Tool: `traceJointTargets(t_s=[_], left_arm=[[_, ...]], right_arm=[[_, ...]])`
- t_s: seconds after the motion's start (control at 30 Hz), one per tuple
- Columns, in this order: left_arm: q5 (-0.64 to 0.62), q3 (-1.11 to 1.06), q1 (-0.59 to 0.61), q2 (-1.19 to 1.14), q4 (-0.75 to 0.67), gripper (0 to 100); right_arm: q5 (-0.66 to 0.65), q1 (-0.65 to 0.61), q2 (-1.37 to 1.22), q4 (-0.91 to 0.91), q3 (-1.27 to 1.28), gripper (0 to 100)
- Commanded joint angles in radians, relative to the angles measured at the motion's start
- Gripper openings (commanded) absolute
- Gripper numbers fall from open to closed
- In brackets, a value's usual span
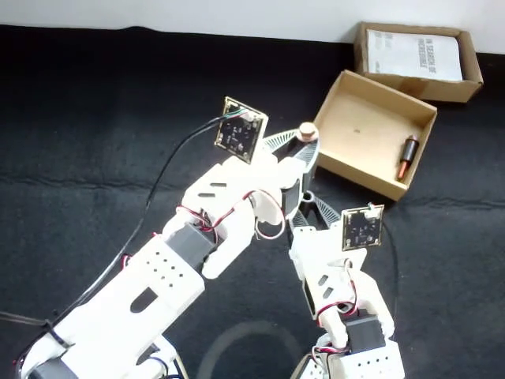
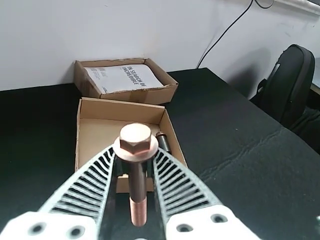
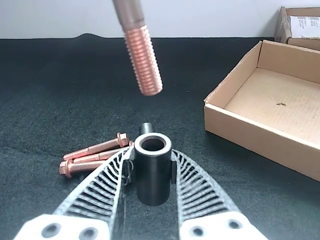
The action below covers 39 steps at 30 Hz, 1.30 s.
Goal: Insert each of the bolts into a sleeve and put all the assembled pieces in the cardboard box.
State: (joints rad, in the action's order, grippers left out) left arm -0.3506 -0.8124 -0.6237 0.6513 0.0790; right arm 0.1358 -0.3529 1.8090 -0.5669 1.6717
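Left end effector point(image 2: 134, 159) grips a copper hex-head bolt point(image 2: 135, 142); right end effector point(image 3: 151, 156), a black cylindrical sleeve point(image 3: 152, 177). Centre threads over bore, lower straight.

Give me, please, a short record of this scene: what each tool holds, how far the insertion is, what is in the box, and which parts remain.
left tool: shut on bolt, threaded end free
right tool: shut on sleeve, open end toward the bolt
insertion: not yet done; bolt tip is apart from the sleeve
box: one assembled piece inside
remaining: loose bolts and a spare sleeve, outside the box
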Motion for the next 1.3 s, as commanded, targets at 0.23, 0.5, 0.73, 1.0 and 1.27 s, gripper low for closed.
traceJointTargets(t_s=[0.23,0.5,0.73,1.0,1.27], left_arm=[[-0.005,0.03,-0.019,0.004,0.018,1],[-0.006,-0.028,-0.042,0.004,0.057,1],[-0.072,-0.03,-0.051,-0.002,0.06,1],[-0.068,-0.03,-0.044,-0.002,0.061,1],[0.041,-0.059,-0.042,0.002,0.057,1]], right_arm=[[0.011,-0.001,0.018,0.004,0.074,0.7],[0.011,-0.001,0.018,0.004,0.076,0.7],[0.011,0.001,0.018,0.004,0.076,0.7],[0.011,0.001,0.018,0.004,0.076,0.7],[0.011,0.001,0.018,0.004,0.076,0.7]])
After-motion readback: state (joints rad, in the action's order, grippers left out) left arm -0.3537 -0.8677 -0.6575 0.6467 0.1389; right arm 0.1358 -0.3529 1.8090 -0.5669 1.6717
